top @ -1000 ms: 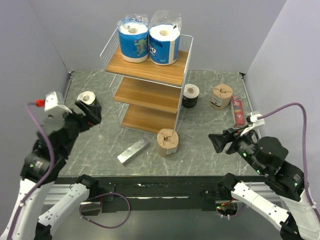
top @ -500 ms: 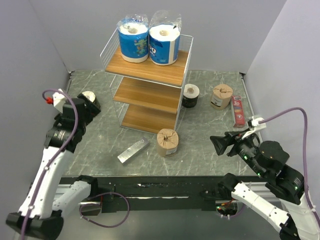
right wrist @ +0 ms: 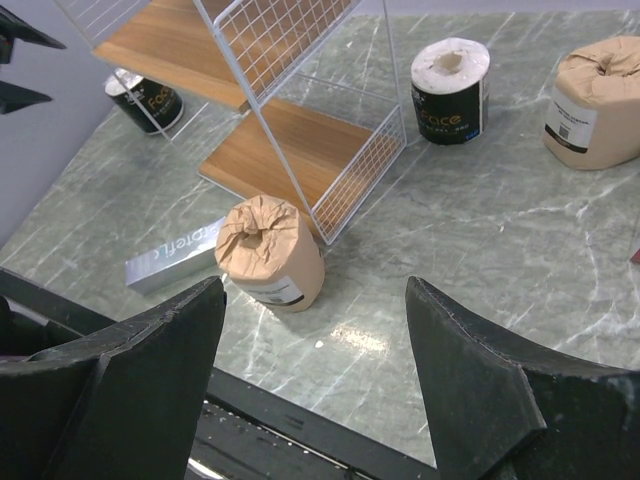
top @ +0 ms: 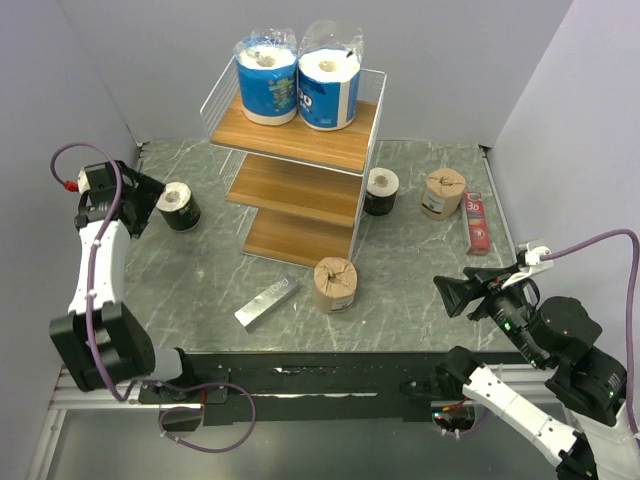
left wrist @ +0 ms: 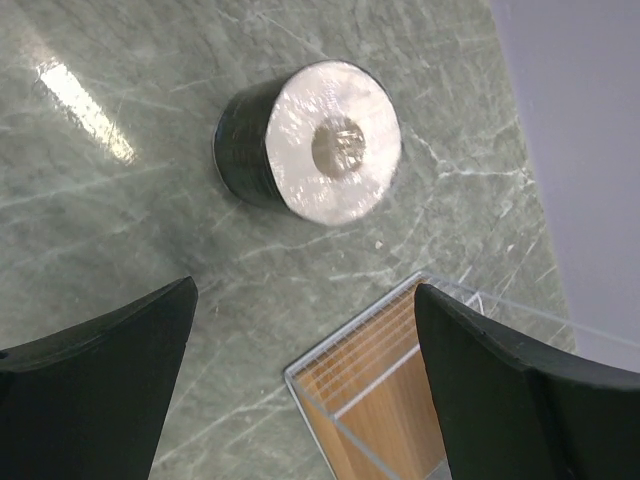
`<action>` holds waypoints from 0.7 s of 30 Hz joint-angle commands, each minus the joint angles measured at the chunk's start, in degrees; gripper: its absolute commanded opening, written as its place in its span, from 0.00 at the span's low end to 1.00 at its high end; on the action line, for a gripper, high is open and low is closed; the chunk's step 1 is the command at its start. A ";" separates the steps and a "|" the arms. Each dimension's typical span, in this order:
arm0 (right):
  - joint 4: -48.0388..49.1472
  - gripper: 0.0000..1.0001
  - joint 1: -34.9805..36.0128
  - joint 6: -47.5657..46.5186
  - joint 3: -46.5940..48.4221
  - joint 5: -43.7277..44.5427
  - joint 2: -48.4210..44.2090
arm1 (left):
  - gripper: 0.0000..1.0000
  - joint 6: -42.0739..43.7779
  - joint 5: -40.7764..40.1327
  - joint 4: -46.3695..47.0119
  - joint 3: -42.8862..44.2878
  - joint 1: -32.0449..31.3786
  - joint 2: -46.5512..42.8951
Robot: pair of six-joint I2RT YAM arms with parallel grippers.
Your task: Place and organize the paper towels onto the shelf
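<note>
The left gripper [left wrist: 305, 290] stands wide open and empty above a black-wrapped roll [left wrist: 320, 140], which stands upright left of the shelf [top: 300, 140], clear of both fingers. Its arm rises steeply along the left wall, elbow folded. The right gripper [right wrist: 312, 285] is also spread and holds nothing, raised over the table's [top: 200, 280] near right corner and pointing left. Two blue rolls [top: 268, 80] sit side by side on the shelf's top board. A second black roll [top: 381, 190] and two brown rolls [top: 443, 192] [top: 335, 284] stand on the grey-green marble, with a silver bar [top: 267, 302] and a red box [top: 476, 221]. Pale lilac walls [top: 120, 60] enclose it.
</note>
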 commanded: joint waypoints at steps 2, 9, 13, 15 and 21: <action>0.48 0.80 0.34 0.76 1.15 0.77 0.06 | 0.95 2.64 5.92 6.48 2.72 2.05 6.07; 1.19 0.80 0.25 1.37 1.15 0.60 1.03 | 0.90 5.54 12.32 10.17 5.35 2.23 16.88; 1.19 0.79 0.34 1.81 1.32 0.24 1.91 | 0.87 7.83 9.71 5.52 10.71 2.32 23.21; 1.01 0.79 0.34 1.90 1.41 0.51 2.17 | 0.86 7.92 9.35 5.69 10.98 2.58 23.92; 1.80 0.79 0.25 2.08 0.89 0.69 2.35 | 0.82 8.18 8.90 7.01 10.29 2.76 25.60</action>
